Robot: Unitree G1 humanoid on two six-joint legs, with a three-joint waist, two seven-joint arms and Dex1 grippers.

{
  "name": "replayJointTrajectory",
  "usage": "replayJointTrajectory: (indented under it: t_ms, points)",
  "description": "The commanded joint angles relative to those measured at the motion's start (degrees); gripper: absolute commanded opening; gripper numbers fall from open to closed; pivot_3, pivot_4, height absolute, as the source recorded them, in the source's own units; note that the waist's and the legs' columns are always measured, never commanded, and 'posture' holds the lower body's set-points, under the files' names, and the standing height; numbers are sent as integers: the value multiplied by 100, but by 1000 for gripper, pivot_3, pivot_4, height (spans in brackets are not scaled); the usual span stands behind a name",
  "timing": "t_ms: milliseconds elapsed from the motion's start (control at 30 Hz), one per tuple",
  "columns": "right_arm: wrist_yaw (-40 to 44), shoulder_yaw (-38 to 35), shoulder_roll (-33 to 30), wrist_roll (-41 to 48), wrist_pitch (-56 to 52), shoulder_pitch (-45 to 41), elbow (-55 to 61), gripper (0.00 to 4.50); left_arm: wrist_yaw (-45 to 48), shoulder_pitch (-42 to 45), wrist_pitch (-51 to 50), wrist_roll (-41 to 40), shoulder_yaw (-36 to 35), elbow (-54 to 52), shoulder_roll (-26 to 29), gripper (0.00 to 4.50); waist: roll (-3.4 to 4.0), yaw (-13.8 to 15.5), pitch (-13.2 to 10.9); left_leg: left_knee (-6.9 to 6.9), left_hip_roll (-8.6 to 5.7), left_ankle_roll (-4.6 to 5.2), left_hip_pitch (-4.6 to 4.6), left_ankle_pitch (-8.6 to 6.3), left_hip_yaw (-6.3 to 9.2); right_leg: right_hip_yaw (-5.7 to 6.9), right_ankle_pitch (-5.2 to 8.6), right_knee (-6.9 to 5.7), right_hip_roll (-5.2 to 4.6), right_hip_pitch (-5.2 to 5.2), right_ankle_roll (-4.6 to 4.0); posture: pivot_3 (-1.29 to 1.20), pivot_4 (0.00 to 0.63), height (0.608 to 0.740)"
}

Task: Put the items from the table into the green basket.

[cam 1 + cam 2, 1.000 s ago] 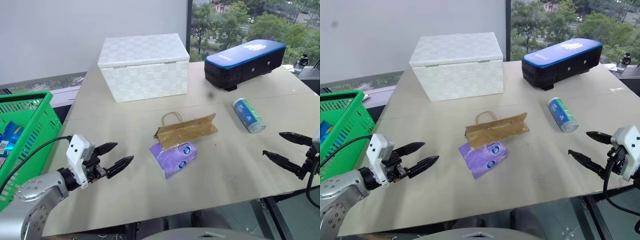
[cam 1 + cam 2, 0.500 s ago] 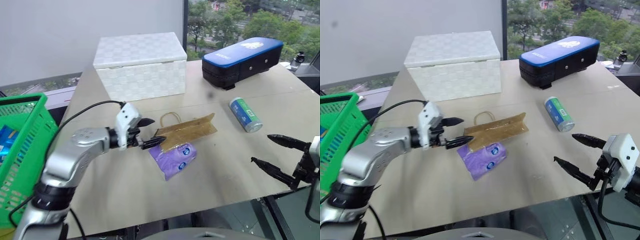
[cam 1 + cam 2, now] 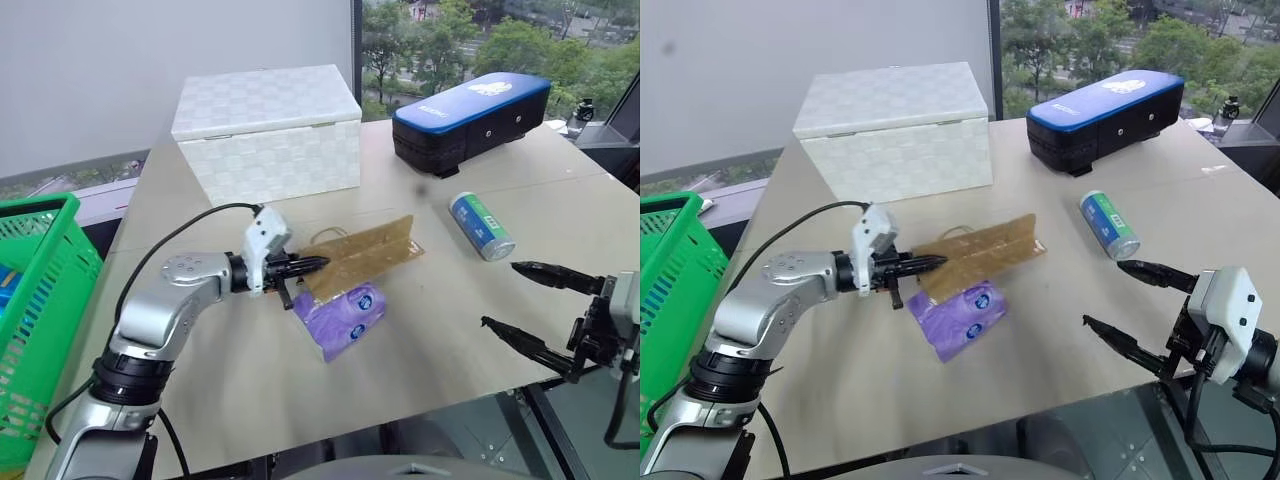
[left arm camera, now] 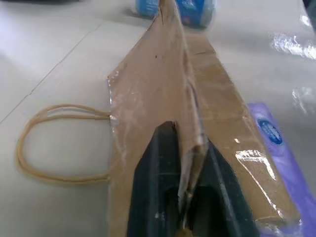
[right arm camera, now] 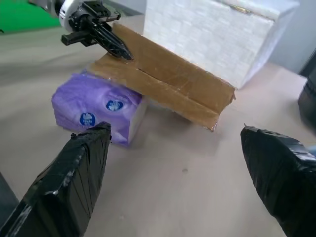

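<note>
From the head view, we see our left gripper pinched on the flat brown paper bag mid-table, atop the soft purple packet; the right gripper gapes. The left wrist view suggests a light, floppy bag, so edge grip suits.

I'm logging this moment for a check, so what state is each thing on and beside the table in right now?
left gripper: shut on the brown paper bag's edge.
right gripper: open, holding nothing.
brown paper bag: flat, pinched at its left edge.
purple packet: lying on the table, partly under the bag.
can: on its side.
white box: lid closed.
blue-topped case: closed.
green basket: upright, beside the table.
</note>
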State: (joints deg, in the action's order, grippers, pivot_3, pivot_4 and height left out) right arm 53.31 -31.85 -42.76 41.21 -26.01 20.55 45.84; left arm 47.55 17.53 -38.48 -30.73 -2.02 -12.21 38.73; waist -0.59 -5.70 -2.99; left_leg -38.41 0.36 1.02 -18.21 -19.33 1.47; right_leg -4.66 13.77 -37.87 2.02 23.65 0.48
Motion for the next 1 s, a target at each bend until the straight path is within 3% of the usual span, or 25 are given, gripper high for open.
replayJointTrajectory:
  t_ms: [33, 200, 400, 533, 700, 833, 933, 1000]
  points:
    - [-27, 189, -57, 46, 179, -282, -27, 4500, -988, 3, -228, -174, -1290, 117, -87, 110, -2, 15, -1, 0, 0, 0, 1, 0, 3, 2, 0, -1, -1, 0, 0, -93, 18, 740]
    - [-155, 721, 1, -55, 205, -823, -295, 4500, -2054, -336, 42, 586, -2124, 548, 134, 110, -4, 54, 3, 2, 1, -1, 3, 0, 8, 4, 0, -3, -2, 0, -1, -45, 11, 740]
    - [-191, 1263, 22, -137, 273, -1439, -646, 4500, -2289, -375, 1459, 1614, -1923, 1608, 371, 110, -18, 312, 10, 1, -6, -2, 28, 1, 12, 11, -2, -1, -15, 1, -3, 7, 8, 740]
    - [-189, 1342, -24, -154, 258, -1579, -709, 4500, -2203, -261, 1597, 1652, -2078, 1960, 511, 1843, -24, 525, 13, 1, -11, -3, 17, 1, 29, 30, -15, 6, -28, 6, -26, 1, 9, 740]
    - [-191, 1292, -89, -135, 196, -1539, -709, 4500, -629, -1161, -496, -767, -2550, -145, 723, 4389, -31, 535, 20, -3, -16, -7, -55, 3, 48, 68, -17, 0, -68, 67, -27, 13, 13, 740]
    - [-142, 1258, -173, -138, 157, -1437, -716, 4500, 199, -1873, -1397, -1674, -2351, -1271, 1384, 4456, -29, 512, 20, -1, -19, -10, -60, 4, 48, 82, -17, 2, -84, 69, -27, 10, 13, 740]
    - [-104, 1194, -277, -135, 133, -1382, -733, 4500, 86, -1578, -2302, -1995, -1561, -1662, 1778, 4456, -16, 541, 18, -7, -22, 1, -52, -1, 51, 93, -15, -1, -84, 56, -24, 1, 14, 740]
    - [-123, 1123, -343, -47, 50, -1294, -639, 4500, -87, -967, -2642, -2062, -890, -1517, 1511, 4456, -2, 556, 11, -9, -25, 2, -44, 0, 47, 93, -1, 1, -81, 33, -1, -20, 19, 740]
